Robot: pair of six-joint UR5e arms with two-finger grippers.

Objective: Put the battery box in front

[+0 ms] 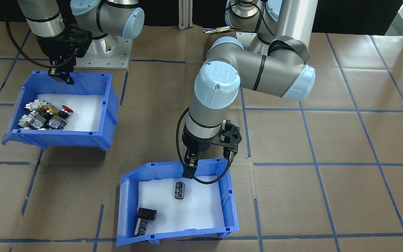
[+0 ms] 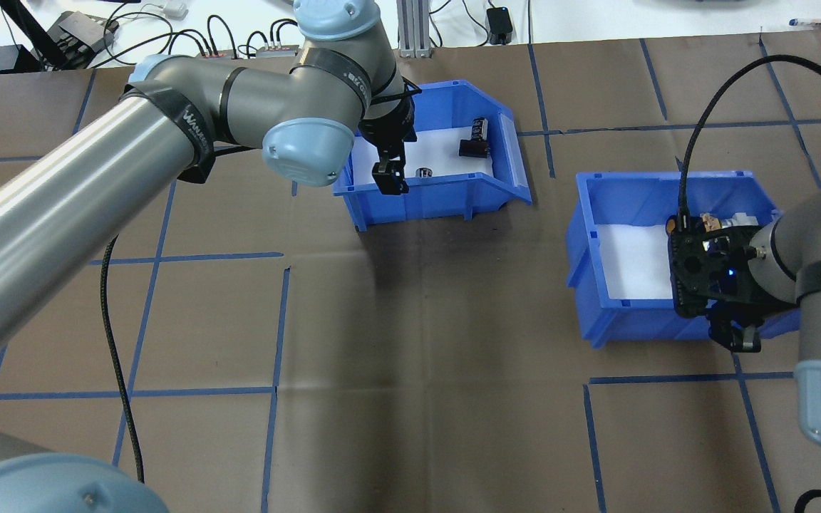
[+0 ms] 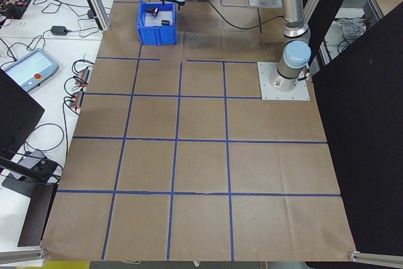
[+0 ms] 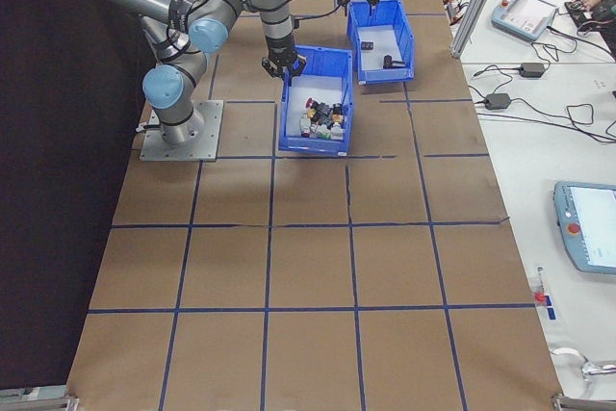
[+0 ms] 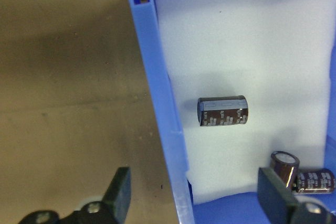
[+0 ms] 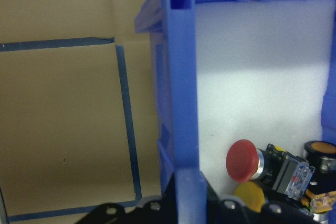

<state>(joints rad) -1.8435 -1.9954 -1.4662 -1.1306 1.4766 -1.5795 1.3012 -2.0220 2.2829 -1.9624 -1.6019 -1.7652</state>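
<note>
Left hand over the battery box wall

My left hand (image 5: 194, 198) hangs open astride the near wall of the battery box (image 1: 231, 206), low centre in the front view. My right hand (image 6: 181, 203) grips the switch bin's (image 1: 108, 101) wall, upper left. If I close off-centre, the box may tip, and the loose cells (image 1: 179, 190) may roll out.
</note>
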